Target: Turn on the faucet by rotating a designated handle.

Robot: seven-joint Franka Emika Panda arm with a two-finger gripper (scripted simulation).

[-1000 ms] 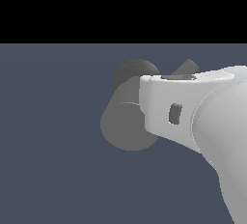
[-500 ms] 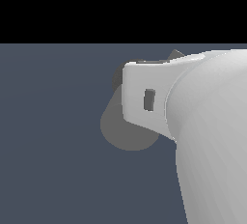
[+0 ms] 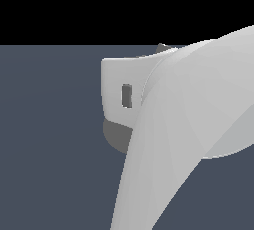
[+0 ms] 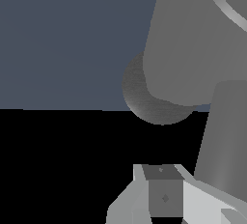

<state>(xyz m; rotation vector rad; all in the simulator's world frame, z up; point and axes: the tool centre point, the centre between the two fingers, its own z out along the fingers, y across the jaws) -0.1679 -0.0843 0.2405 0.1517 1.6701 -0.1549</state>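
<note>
Matte grey faucet (image 4: pixel 188 49), thick cylinder over darker rounded base, fills wrist view's right side close-up; thin shiny rim (image 4: pixel 223 7) crosses it at 1 o'clock. Mostly hidden in exterior view.

We see our white arm (image 3: pixel 198 125) filling most of the exterior view's right, rising from the lower edge and bending toward the exterior view's left. Its blocky white wrist housing (image 3: pixel 124 90) carries a small dark recessed slot. In the wrist view only one pale finger (image 4: pixel 161 194) of our claw shows with its dark pad, so we cannot tell how the jaws stand.
</note>
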